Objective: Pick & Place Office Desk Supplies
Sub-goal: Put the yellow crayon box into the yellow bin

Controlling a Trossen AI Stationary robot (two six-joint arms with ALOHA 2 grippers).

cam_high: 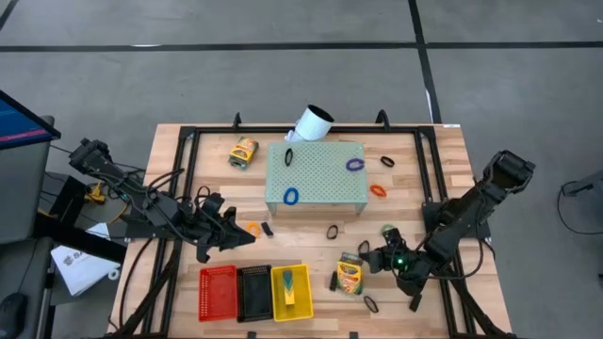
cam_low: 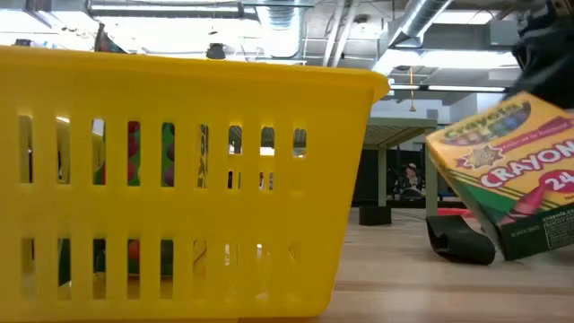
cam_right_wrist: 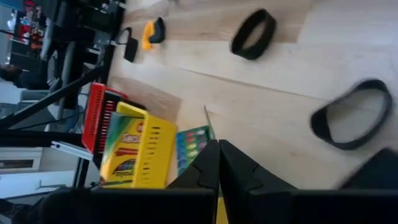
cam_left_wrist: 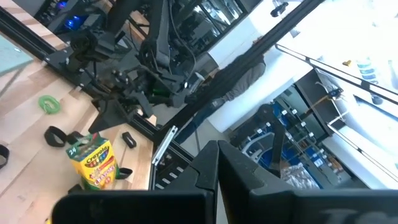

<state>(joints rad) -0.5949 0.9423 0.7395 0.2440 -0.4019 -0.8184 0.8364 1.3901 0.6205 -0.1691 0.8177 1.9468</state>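
- The yellow basket [cam_high: 289,293] is holding a crayon box [cam_high: 287,283]; the red basket [cam_high: 218,292] and black basket [cam_high: 253,293] are sitting beside it.
- The right gripper [cam_high: 369,261] is clenched beside a second crayon box [cam_high: 350,273], just right of the baskets.
- The left gripper [cam_high: 247,239] is hanging clenched, holding nothing.

Low view: crayon box [cam_low: 511,175] cut off at right edge; yellow basket [cam_low: 179,179] cropped left, contents hidden behind slats.
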